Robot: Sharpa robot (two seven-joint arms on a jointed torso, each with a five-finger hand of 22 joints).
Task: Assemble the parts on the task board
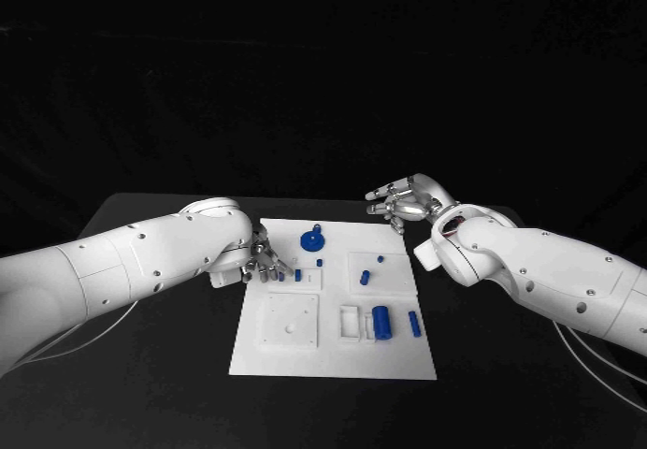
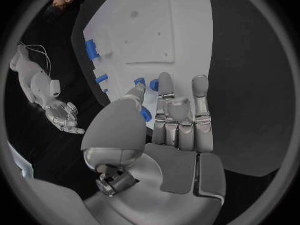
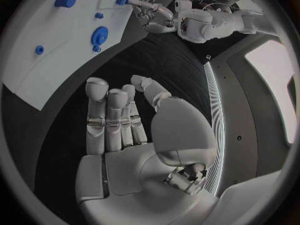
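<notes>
Left hand [image 1: 256,267] hovers at the task board's [image 1: 283,360] left edge, fingers near a small blue peg [image 1: 296,275]; you can't tell whether it grips. Right hand [image 1: 402,202] hangs empty, loosely spread, beyond the far corner, farther off.

Right hand [image 3: 125,135] over black table [image 3: 162,60], fingers apart, holding nothing, off the board [image 3: 44,60]. Board carries blue disc part [image 3: 99,36], plus small blue pieces. Left hand [image 3: 153,16] fingertips hover near a blue piece [image 3: 121,1] at board edge.
</notes>
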